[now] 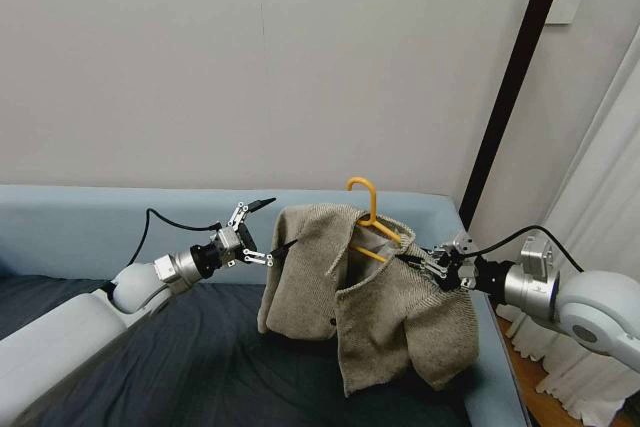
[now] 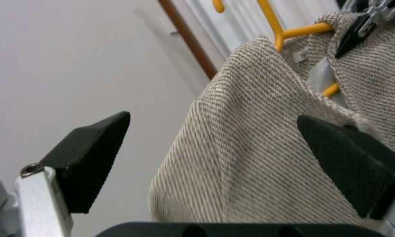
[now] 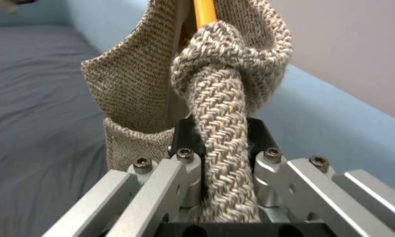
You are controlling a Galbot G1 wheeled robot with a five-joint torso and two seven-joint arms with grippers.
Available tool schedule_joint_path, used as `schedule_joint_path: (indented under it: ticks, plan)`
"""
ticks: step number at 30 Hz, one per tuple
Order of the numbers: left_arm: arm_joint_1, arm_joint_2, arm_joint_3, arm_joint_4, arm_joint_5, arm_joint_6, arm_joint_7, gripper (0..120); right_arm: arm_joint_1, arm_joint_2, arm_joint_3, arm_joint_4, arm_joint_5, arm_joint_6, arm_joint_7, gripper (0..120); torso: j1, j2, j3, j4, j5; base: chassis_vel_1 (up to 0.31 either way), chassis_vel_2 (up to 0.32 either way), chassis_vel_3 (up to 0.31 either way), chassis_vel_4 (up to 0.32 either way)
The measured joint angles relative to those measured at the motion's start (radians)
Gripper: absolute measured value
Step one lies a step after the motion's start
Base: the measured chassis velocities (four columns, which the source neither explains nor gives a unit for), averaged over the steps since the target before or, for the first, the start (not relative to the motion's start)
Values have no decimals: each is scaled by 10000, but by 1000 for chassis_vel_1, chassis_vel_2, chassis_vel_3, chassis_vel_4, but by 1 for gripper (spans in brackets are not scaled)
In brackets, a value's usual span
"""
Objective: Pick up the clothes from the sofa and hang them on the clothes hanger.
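Note:
A beige knitted cardigan (image 1: 385, 302) hangs on a yellow hanger (image 1: 364, 209), held in the air above the sofa. My right gripper (image 1: 428, 263) is shut on the cardigan's shoulder where it wraps the hanger's arm; in the right wrist view the knit (image 3: 217, 113) is bunched between that gripper's (image 3: 217, 145) jaws, with the hanger (image 3: 204, 12) beyond. My left gripper (image 1: 280, 223) is open at the cardigan's other shoulder. In the left wrist view its black pads (image 2: 92, 158) stand wide apart, with the cardigan (image 2: 250, 163) just past them and the hanger (image 2: 303, 30) farther off.
The light blue sofa (image 1: 90, 222) with a dark grey seat (image 1: 190, 367) runs below both arms. A dark rack pole (image 1: 510, 87) rises at the right behind the sofa's end, and white curtains (image 1: 600, 197) hang beside it. A plain wall lies behind.

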Motion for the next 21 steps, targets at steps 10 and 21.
schedule_joint_path:
  ticks: [10,21]
  plan:
    - [3153,-1024,-1546,-2268,57,1507,-3065,100,-141,443,465,621,809,-973,2478,8,-1,0,0,-1,1,0,0,0,0]
    - [2854,-2456,-372,-2418,173,2766,-4651,99,-240,516,638,1455,1520,-1592,3592,8,0,0,0,-2,1,0,0,0,0]
